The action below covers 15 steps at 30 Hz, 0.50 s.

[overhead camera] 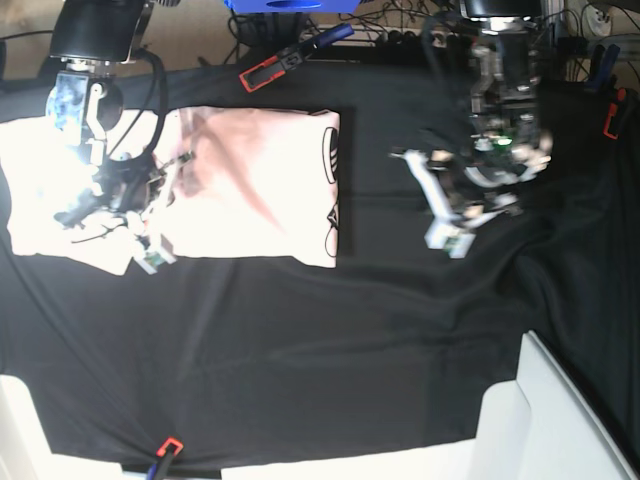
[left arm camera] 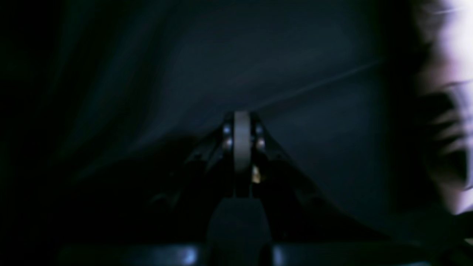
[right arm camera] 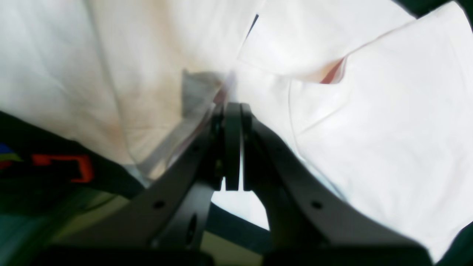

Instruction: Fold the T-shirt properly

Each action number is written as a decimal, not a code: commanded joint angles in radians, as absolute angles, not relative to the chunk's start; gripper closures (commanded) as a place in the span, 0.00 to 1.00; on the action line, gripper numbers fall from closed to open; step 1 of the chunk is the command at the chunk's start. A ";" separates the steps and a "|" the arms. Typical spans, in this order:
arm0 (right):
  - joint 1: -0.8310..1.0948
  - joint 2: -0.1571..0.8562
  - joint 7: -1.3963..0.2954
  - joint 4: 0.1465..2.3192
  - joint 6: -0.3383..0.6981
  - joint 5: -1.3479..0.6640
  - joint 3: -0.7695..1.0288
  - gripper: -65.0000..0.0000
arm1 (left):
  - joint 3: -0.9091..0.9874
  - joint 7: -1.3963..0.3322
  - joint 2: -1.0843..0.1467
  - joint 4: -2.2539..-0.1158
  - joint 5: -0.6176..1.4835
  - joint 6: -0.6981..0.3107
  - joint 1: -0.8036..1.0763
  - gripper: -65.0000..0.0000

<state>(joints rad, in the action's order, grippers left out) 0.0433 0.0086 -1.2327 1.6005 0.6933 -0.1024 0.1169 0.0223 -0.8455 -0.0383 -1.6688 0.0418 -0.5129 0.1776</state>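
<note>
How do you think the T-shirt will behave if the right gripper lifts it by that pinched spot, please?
Probably floppy: the T-shirt already creases and tents toward the right gripper. It likely drapes rather than holds shape, and its folded layers may slide apart.

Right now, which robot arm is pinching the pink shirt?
The right gripper, on the base view's left, is shut on the T-shirt. The left gripper hangs over the bare black tablecloth, shut on nothing.

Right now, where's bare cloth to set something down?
Free: the wide black tablecloth strip below the T-shirt, and the gap between the shirt's folded edge and the left gripper. Crowded: the shirt's far end, where the right gripper pinches fabric.
</note>
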 commanded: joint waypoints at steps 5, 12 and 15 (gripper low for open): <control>0.035 0.041 -1.144 1.621 0.698 -0.127 -0.097 0.98 | -0.082 -0.835 0.008 -1.682 0.041 -0.509 0.143 1.00; 0.013 0.041 -1.081 1.615 0.698 -0.045 -0.249 0.98 | -0.153 -0.834 0.022 -1.643 0.038 -0.507 0.136 1.00; -0.010 0.041 -1.072 1.590 0.698 -0.035 -0.268 0.98 | -0.139 -0.834 0.018 -1.615 0.033 -0.506 0.136 1.00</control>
